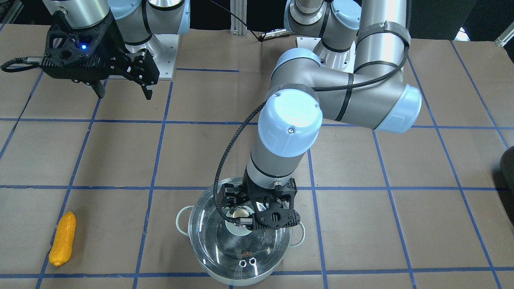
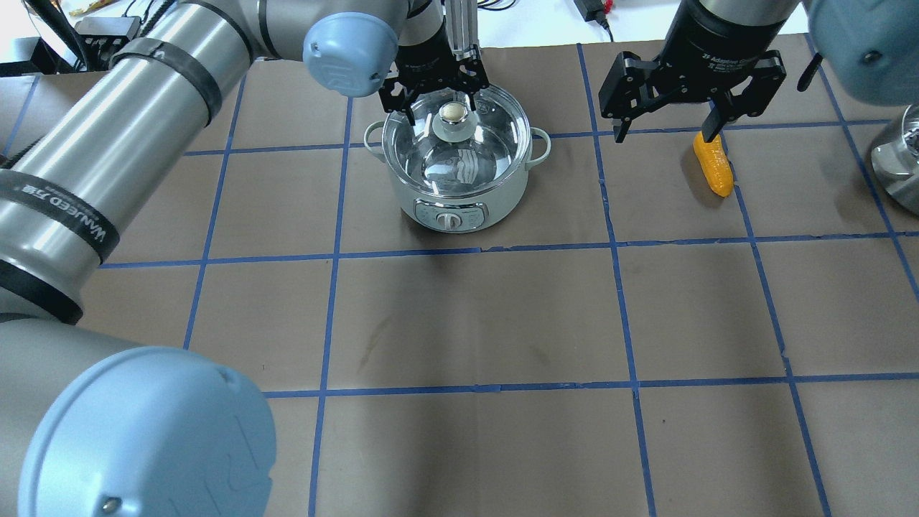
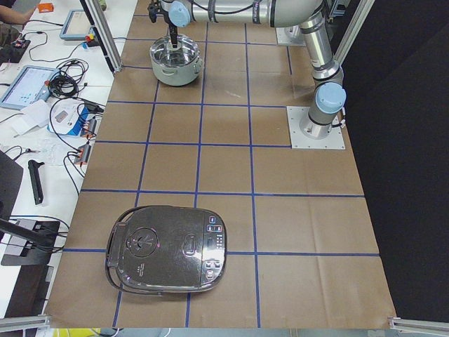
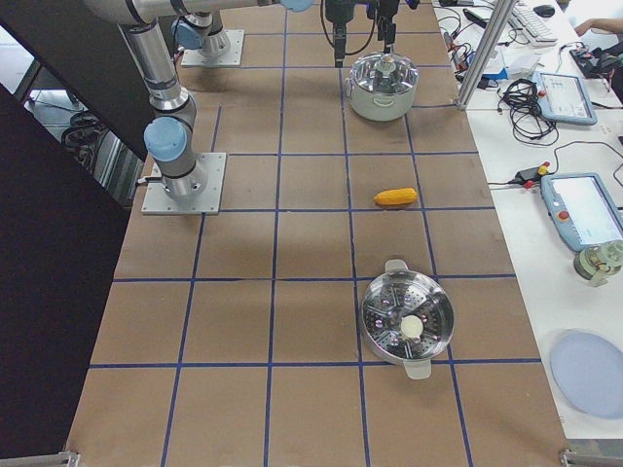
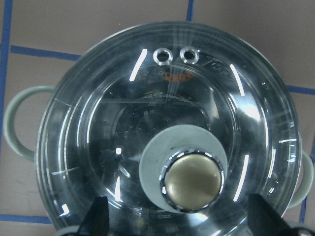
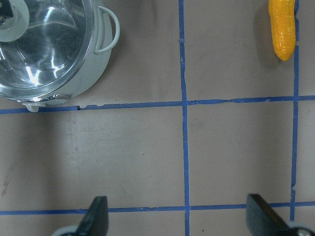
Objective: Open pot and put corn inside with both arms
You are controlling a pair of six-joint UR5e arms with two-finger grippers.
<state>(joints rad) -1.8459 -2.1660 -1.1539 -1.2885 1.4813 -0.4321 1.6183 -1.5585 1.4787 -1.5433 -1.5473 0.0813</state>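
Observation:
The steel pot (image 2: 445, 214) stands at the table's far side with its glass lid (image 2: 459, 161) on it. My left gripper (image 2: 439, 108) is open, low over the lid, its fingers either side of the lid's knob (image 5: 192, 183) without touching it. The pot also shows in the front view (image 1: 241, 281). The yellow-orange corn (image 2: 713, 165) lies on the brown table to the pot's right, but to its left in the front view (image 1: 63, 239). My right gripper (image 2: 664, 136) is open and empty, held high above the table, back from the corn (image 6: 282, 27).
A metal steamer basket (image 4: 409, 321) stands farther out on the right end of the table. A closed rice cooker (image 3: 168, 249) sits at the left end. Desks with cables and tablets (image 4: 574, 204) run along the far edge. Blue tape lines grid the table.

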